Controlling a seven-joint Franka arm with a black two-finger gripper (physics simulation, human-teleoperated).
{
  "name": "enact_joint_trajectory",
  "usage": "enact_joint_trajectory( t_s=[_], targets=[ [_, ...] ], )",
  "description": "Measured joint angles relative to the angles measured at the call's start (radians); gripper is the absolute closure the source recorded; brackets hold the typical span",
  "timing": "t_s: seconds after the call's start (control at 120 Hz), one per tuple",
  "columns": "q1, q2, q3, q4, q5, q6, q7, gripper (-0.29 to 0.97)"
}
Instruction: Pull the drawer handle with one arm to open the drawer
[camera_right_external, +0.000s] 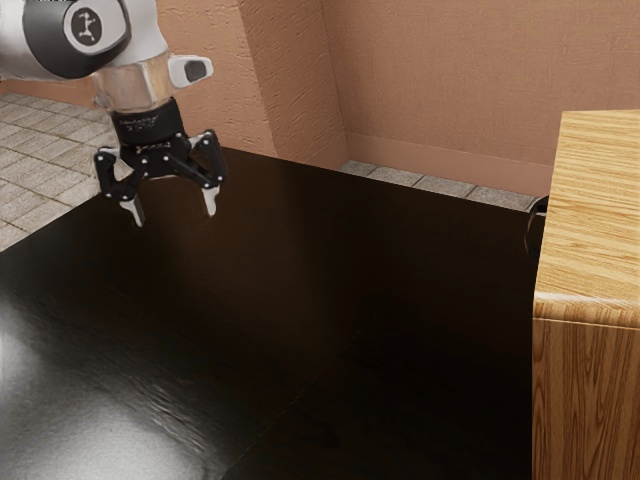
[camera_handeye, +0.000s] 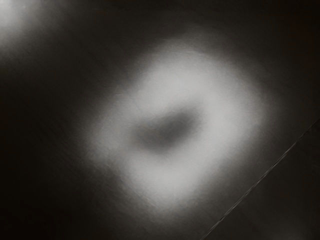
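Drawer handle (camera_right_external: 531, 220) on the wooden cabinet (camera_right_external: 590, 260) sits untouched, well apart from the spread, empty fingers (camera_right_external: 210, 200) above the surface (camera_right_external: 300, 330), so the approach is probably just starting and calls for a reach across.

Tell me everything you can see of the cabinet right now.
The cabinet is a light, grained wooden box standing upright on the black table at the exterior view's right edge, partly cut off. A thin dark handle juts from its face toward the gripper, which hangs open, far off. Only the table touches it.
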Motion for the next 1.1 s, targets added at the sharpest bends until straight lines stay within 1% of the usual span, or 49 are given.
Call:
enact_joint_trajectory(
  t_s=[0.117,0.258,0.283,0.358,0.392,0.45,0.508,0.567,0.633,0.717,0.875,1.008,1.1],
  targets=[
    [-0.016,0.0,0.001,-0.005,-0.001,0.158,-0.13,0.0],
    [-0.019,-0.019,-0.002,-0.033,-0.001,0.263,-0.257,0.0],
    [-0.021,-0.047,-0.006,-0.038,0.002,0.278,-0.276,0.0],
    [-0.052,-0.199,-0.039,-0.045,0.047,0.318,-0.326,0.0],
    [-0.087,-0.235,-0.067,-0.057,0.063,0.342,-0.347,0.0],
    [-0.216,-0.293,-0.134,-0.173,0.081,0.427,-0.38,0.0],
    [-0.329,-0.384,-0.165,-0.387,0.089,0.565,-0.411,0.0],
    [-0.41,-0.42,-0.176,-0.542,0.093,0.714,-0.438,0.0],
    [-0.458,-0.427,-0.18,-0.637,0.098,0.866,-0.466,0.0],
    [-0.473,-0.428,-0.181,-0.675,0.112,1.006,-0.495,0.0],
    [-0.469,-0.432,-0.172,-0.734,0.156,1.205,-0.537,0.0],
    [-0.47,-0.436,-0.158,-0.729,0.159,1.321,-0.558,0.0],
    [-0.473,-0.399,-0.129,-0.689,0.133,1.37,-0.571,0.0]
  ],
)
